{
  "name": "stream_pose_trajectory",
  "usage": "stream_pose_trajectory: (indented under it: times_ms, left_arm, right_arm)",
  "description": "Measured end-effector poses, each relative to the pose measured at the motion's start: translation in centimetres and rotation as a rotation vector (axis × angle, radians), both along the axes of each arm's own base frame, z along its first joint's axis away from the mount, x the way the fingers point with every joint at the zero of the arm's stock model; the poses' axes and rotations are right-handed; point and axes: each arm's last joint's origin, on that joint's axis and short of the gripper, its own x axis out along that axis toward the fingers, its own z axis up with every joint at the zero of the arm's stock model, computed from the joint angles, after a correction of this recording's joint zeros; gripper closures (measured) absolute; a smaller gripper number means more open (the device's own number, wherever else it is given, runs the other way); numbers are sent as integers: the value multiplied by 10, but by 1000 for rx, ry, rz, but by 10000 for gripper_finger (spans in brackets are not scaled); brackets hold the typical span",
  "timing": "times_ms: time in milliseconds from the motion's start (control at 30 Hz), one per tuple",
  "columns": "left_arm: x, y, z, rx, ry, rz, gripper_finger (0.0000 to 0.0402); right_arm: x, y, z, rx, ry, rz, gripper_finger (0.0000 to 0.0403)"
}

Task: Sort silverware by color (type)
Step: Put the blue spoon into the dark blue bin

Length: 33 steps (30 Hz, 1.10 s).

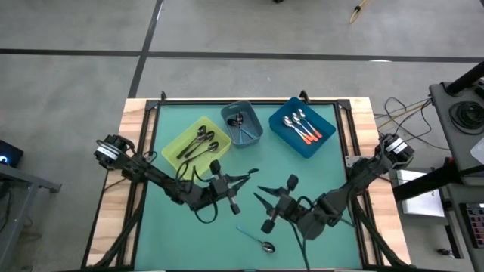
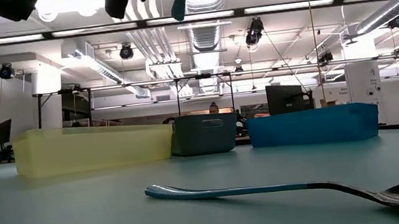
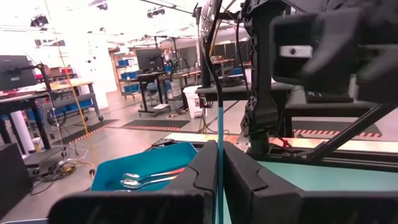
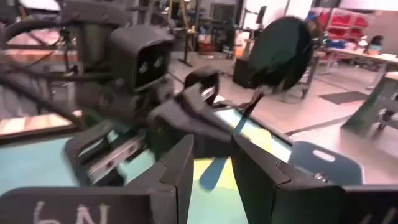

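Observation:
My left gripper (image 1: 249, 177) is over the middle of the green table and is shut on a light blue-handled spoon (image 3: 219, 124), whose shiny bowl (image 4: 280, 53) is uppermost. My right gripper (image 1: 257, 193) faces it from close by on the near right. It is open (image 4: 214, 171) and touches nothing that I can see. A second light blue-handled spoon (image 1: 257, 240) lies flat on the table near the front edge and is close up in the low view (image 2: 268, 189). My left gripper pinches the spoon's thin light blue handle (image 3: 219, 155) between its two fingers, which reach out about level. The spoon is lifted clear of the table and stands tilted, bowl end up (image 4: 280, 53), with the handle running up out of the fingers.
Three bins stand in a row at the far side. A yellow bin (image 1: 175, 143) holds black-handled spoons, a grey-blue bin (image 1: 255, 121) holds blue-handled spoons, and a blue bin (image 1: 321, 147) holds orange-red-handled spoons. Both arms reach in from the left and right sides.

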Motion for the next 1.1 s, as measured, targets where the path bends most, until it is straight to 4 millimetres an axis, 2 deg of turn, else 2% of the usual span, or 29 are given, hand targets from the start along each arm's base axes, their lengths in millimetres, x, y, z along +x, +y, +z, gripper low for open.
stream_pose_trajectory:
  times_ms: [333, 867, 1100]
  left_arm:
    - [5, -1, 11, 20, -18, 28, 401]
    - [8, 7, 13, 43, -4, 87, 401]
    - [8, 7, 13, 43, -4, 87, 401]
  right_arm:
    - [18, -31, -1, -3, -23, -96, 305]
    - [29, -51, 2, 13, -40, -106, 305]
    - [33, -59, 9, 2, -80, -128, 306]
